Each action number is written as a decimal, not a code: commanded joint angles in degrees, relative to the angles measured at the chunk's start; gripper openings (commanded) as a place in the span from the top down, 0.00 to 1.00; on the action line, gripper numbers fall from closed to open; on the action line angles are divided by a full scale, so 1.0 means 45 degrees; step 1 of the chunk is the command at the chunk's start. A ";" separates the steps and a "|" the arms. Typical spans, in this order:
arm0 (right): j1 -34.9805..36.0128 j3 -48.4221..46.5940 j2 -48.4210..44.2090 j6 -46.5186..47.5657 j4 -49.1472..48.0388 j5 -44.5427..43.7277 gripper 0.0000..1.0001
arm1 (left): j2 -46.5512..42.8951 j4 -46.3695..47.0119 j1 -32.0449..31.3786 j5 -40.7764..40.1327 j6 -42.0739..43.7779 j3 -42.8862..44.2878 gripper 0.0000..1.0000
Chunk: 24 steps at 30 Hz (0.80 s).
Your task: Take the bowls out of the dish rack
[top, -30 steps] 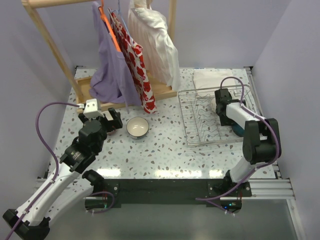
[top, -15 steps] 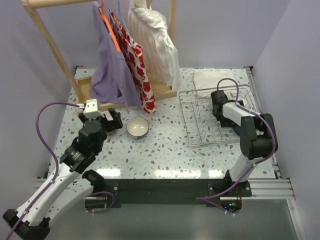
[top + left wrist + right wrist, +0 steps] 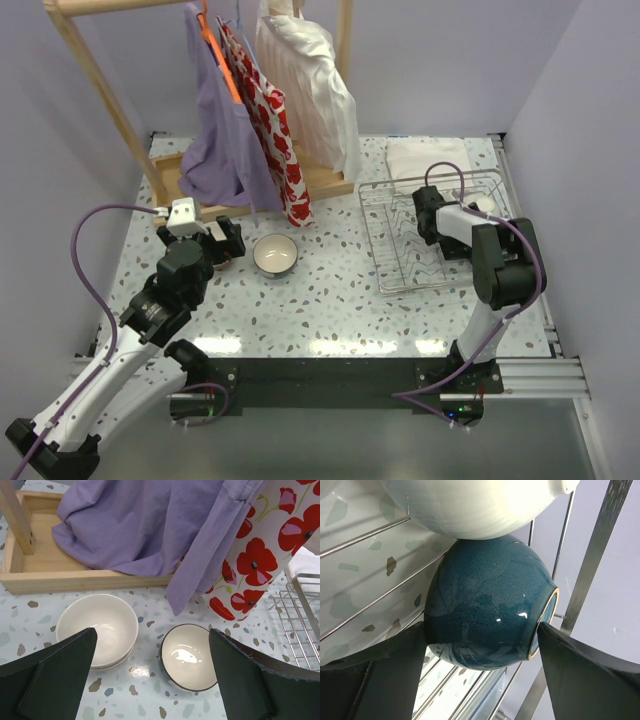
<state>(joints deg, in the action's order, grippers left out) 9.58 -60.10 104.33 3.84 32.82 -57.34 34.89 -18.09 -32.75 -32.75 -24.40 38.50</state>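
The glossy teal-blue ceramic bowl point(image 3: 485, 600) lies tipped in the silver wire dish rack point(image 3: 590, 555), against a white ceramic bowl point(image 3: 470, 505). Your right gripper point(image 3: 481, 626) straddles it, jaws spread. It's slick, rigid and breakable, so close gently across wall and foot.

Plain lilac walls point(image 3: 450, 60) enclose a speckled white terrazzo desk point(image 3: 330, 290); a pale wooden clothes rack point(image 3: 100, 90) stands behind, holding three hanging garments point(image 3: 225, 130).

Teal bowl point(image 3: 485, 600): on its side, foot right, between the gripper's point(image 3: 481, 630) spread fingers.
White bowl point(image 3: 470, 502): right above, touching it.
Rack point(image 3: 592, 555): wires behind.
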 commanded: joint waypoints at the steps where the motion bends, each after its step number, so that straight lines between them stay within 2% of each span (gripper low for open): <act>1: -0.0196 -0.0278 -0.0509 -0.0559 0.0324 0.0692 0.33 | 0.0019 0.0504 0.0032 0.0071 0.0189 -0.0118 0.00; 11: -0.0196 -0.0746 -0.1388 -0.0755 0.0831 0.1179 0.58 | 0.0039 0.0523 0.0071 0.0071 0.0228 -0.0118 0.00; 12: -0.0196 -0.0786 -0.1466 -0.0755 0.0890 0.1238 0.65 | 0.0039 0.0504 0.0071 0.0071 0.0228 -0.0118 0.00; 18: -0.0196 -0.1410 -0.2130 -0.1243 0.1339 0.1725 0.85 | 0.0117 0.0542 0.0091 0.0110 0.0228 -0.0138 0.00; 24: -0.0196 -0.1918 -0.3066 -0.1263 0.1594 0.2214 0.98 | 0.0253 0.0621 0.0130 0.0227 0.0286 -0.0118 0.00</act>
<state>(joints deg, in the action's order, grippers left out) 8.82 -64.82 95.74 -0.93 39.44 -47.57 35.70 -17.98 -32.64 -31.90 -24.38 38.46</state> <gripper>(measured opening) 0.807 0.996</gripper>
